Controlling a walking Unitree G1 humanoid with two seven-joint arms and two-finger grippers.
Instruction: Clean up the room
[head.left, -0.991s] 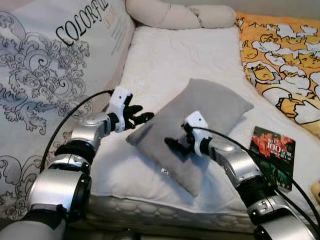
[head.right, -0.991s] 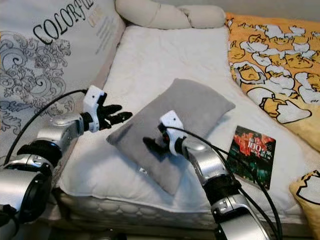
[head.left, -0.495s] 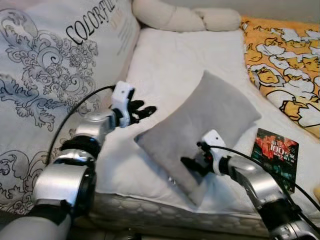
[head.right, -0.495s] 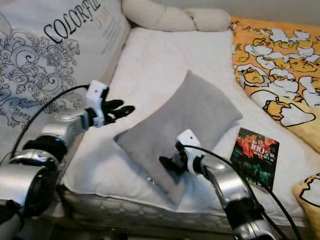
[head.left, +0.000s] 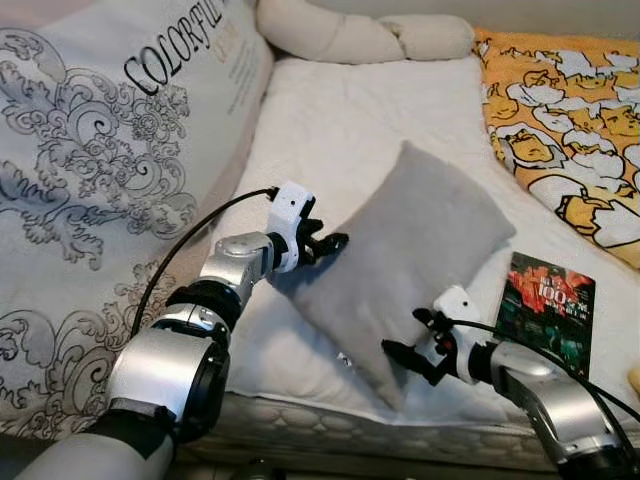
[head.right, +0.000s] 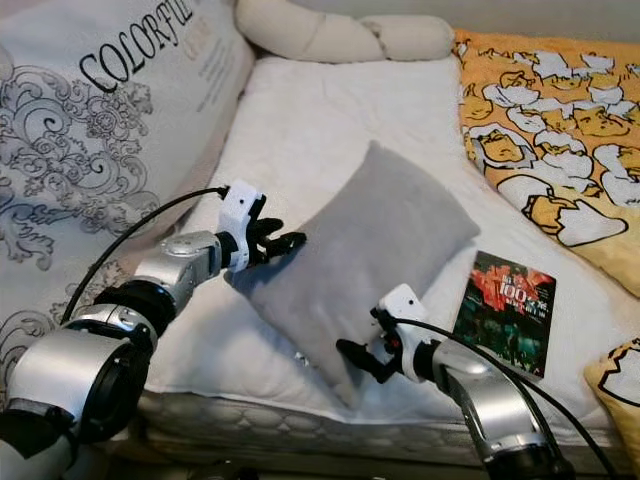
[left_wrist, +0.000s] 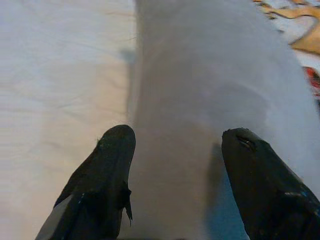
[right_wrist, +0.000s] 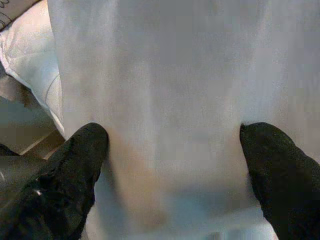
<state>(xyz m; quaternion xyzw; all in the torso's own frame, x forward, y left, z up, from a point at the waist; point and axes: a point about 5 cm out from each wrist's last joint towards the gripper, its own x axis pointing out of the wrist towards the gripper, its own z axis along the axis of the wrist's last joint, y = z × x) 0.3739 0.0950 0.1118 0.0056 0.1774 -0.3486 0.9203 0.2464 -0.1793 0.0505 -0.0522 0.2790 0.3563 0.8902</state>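
Now grey pillow (head.left: 420, 255) on white mattress (head.left: 350, 120), left gripper (head.left: 325, 245) and right gripper (head.left: 405, 355) splayed at edges

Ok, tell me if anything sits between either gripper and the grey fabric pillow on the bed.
Nothing visible does. The left gripper meets the grey fabric pillow at its left edge, and the right gripper at its near corner; both have fingers spread open around the fabric.

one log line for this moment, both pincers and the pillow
left pincer: open, at grey pillow left corner | right pincer: open, at its near end | pillow: on white mattress | book: beside pillow
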